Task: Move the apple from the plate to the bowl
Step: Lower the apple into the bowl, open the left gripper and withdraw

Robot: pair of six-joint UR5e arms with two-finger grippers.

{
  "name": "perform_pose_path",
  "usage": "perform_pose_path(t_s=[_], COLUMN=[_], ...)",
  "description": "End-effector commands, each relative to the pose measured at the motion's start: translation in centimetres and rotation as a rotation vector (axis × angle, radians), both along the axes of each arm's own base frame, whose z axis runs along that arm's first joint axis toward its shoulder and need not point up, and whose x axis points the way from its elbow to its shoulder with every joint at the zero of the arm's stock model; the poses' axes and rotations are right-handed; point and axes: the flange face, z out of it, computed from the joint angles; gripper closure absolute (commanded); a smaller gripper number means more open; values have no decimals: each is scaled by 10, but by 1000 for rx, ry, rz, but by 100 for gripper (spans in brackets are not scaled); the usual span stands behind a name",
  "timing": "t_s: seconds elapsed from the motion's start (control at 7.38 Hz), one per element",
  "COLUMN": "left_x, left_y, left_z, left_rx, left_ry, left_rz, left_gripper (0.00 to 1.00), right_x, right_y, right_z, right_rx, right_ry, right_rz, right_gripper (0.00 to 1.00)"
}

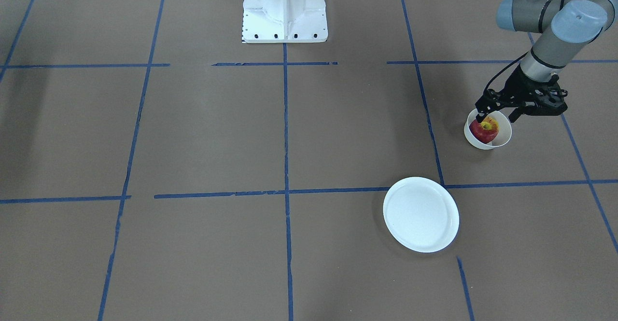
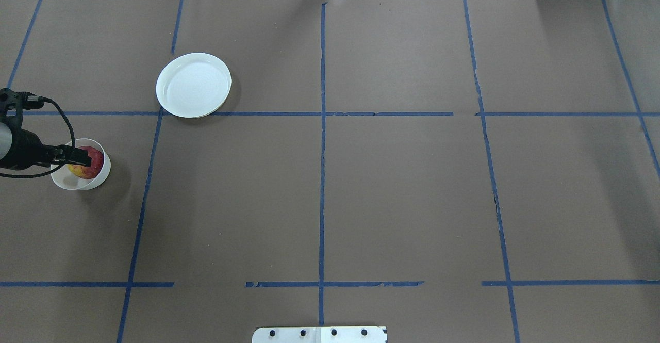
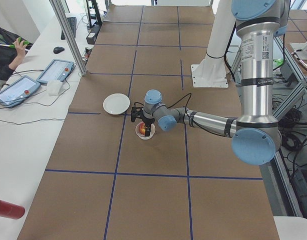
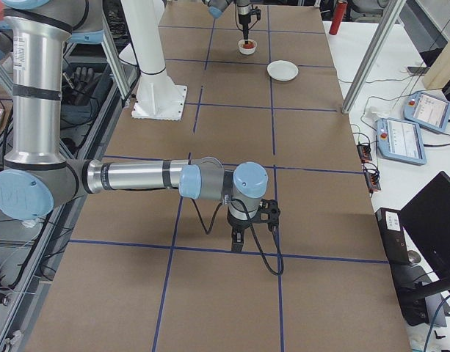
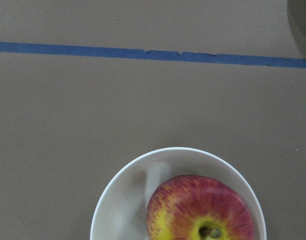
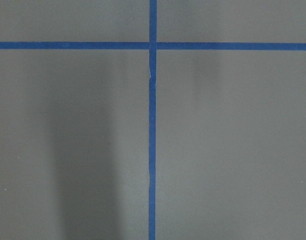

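Note:
The red apple [image 1: 484, 131] with its yellow stem patch lies inside the small off-white bowl [image 1: 483, 143]. It also shows in the left wrist view [image 5: 200, 210], low in the bowl [image 5: 123, 200]. My left gripper [image 1: 497, 117] is open just above the bowl, its fingers spread to either side of the apple and not holding it. The white plate [image 1: 420, 215] lies empty, apart from the bowl, nearer the table's middle. My right gripper [image 4: 252, 235] points down over bare table far from both dishes; I cannot tell whether it is open or shut.
The robot's white base [image 1: 285, 12] stands at the table's middle edge. Blue tape lines [image 2: 322, 126] divide the brown table into squares. Tablets [image 3: 55, 71] and cables lie on a side bench beyond the table's far edge.

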Motion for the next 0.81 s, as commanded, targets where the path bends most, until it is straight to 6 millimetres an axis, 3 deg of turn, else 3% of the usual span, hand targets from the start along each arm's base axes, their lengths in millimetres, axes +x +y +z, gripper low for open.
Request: perform_pose_path(t_s=[0.0,0.14,0.27,0.41,0.54,0.68], left_x=[-46,-78,-116,-144,-173,-214], left_y=[-15,-28,-47,-51,-55,-57], left_z=[-18,-24,-47,-50,-44,-28], left_rx=[80,122,196,228,263,257], left_ry=[32,7,-40,-81,-110,-140], left_rz=[60,118,133,174,228,250], left_gripper=[0,0,0,0,0,0], right_x=[0,0,0,0,0,0], right_y=[0,0,0,-1,0,0], right_z=[0,0,1,-1,0,0], right_rx=[0,-1,-1,1,0,-1], right_ry=[0,0,0,0,0,0], right_rz=[-1,0,-1,0,-1,0], right_gripper=[0,0,0,0,0,0])
